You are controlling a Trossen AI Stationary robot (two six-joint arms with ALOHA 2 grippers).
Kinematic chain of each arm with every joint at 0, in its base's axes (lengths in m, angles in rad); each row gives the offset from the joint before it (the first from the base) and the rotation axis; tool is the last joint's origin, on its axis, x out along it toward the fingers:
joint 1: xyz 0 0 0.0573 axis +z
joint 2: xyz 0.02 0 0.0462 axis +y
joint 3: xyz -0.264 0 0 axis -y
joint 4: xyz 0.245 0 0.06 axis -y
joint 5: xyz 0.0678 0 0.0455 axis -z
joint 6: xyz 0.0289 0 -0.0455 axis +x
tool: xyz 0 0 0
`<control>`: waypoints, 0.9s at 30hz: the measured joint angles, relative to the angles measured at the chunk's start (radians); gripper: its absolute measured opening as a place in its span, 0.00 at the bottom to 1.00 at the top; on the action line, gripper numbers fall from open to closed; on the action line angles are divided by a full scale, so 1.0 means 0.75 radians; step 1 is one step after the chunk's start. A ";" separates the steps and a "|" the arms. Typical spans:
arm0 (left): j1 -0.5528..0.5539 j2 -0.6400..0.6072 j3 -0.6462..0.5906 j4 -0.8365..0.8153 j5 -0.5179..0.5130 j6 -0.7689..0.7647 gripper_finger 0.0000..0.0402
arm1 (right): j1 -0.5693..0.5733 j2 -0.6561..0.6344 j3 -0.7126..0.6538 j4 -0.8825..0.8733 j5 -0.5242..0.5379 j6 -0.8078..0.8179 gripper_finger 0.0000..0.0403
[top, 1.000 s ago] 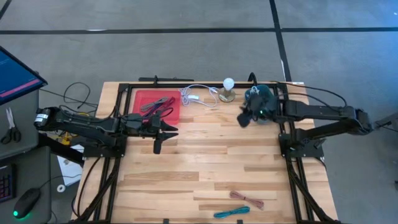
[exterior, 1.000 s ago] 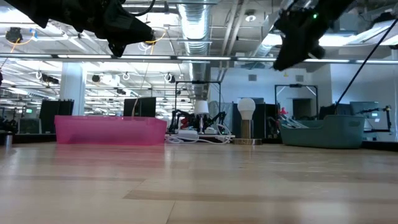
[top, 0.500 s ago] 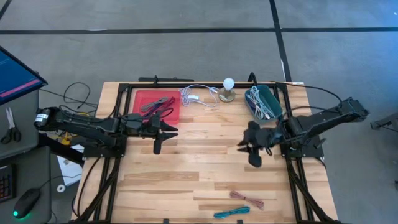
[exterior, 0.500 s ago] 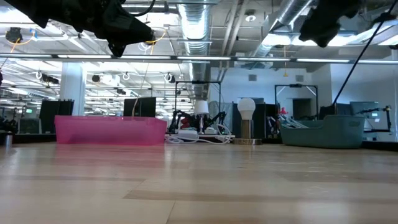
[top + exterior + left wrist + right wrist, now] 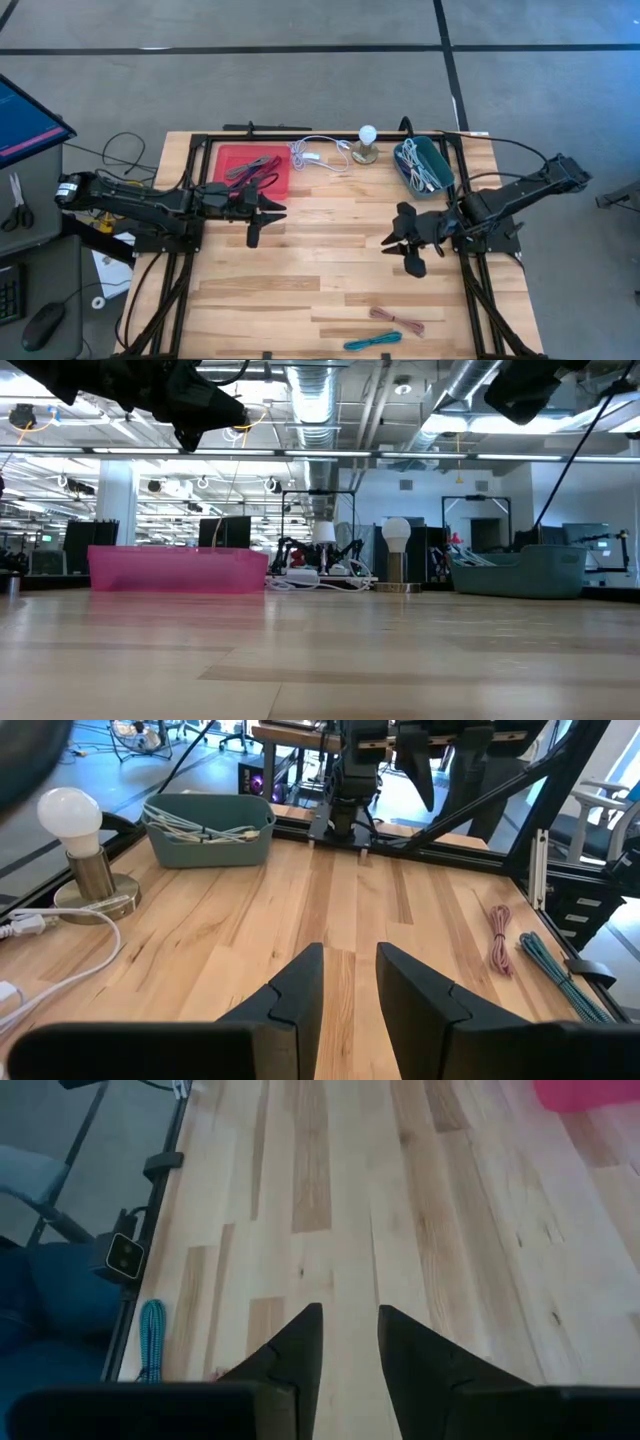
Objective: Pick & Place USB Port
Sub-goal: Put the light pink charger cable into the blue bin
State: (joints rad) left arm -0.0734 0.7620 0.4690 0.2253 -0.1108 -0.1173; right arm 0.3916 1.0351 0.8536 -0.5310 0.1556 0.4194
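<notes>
- Above the table (image 5: pixel 330 270), right of centre, the right end effector (image 5: pixel 405 243) hangs clear of the wood; its fingers (image 5: pixel 300 1345) stand a narrow gap apart with nothing between them.
- Right wrist view shows bare planks under those fingers, a teal cable bundle (image 5: pixel 151 1342) near the table edge and a corner of the red tray (image 5: pixel 590 1092).
- Left end effector (image 5: pixel 262 212) hovers just beside the red tray's (image 5: pixel 254 170) near edge; fingers (image 5: pixel 296 990) narrowly parted, empty.
- Teal bin (image 5: pixel 423 165) sits at the far right of the table and holds coiled white cables (image 5: pixel 418 172); whether a USB plug is among them cannot be told.
- White cord (image 5: pixel 320 155) with a plug lies between the red tray and the bulb lamp (image 5: pixel 367 144), on the far edge.
- Red tray holds dark and reddish cables (image 5: pixel 252 172).
- Pink cable bundle (image 5: pixel 397 321) and the teal one (image 5: pixel 372 342) lie near the table's front edge, just beside each other.
- Low view: both arms are above the table, red tray (image 5: pixel 177 569) left, lamp (image 5: pixel 397 555) centre, bin (image 5: pixel 517 573) right.
</notes>
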 joint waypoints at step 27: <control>0.000 0.000 -0.010 -0.012 0.001 0.000 0.24 | 0.116 0.083 -0.003 -0.132 -0.221 0.927 0.16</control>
State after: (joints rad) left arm -0.0734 0.7620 0.4614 0.2163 -0.1101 -0.1173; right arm 0.4789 1.0973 0.8513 -0.6298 -0.0099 1.1144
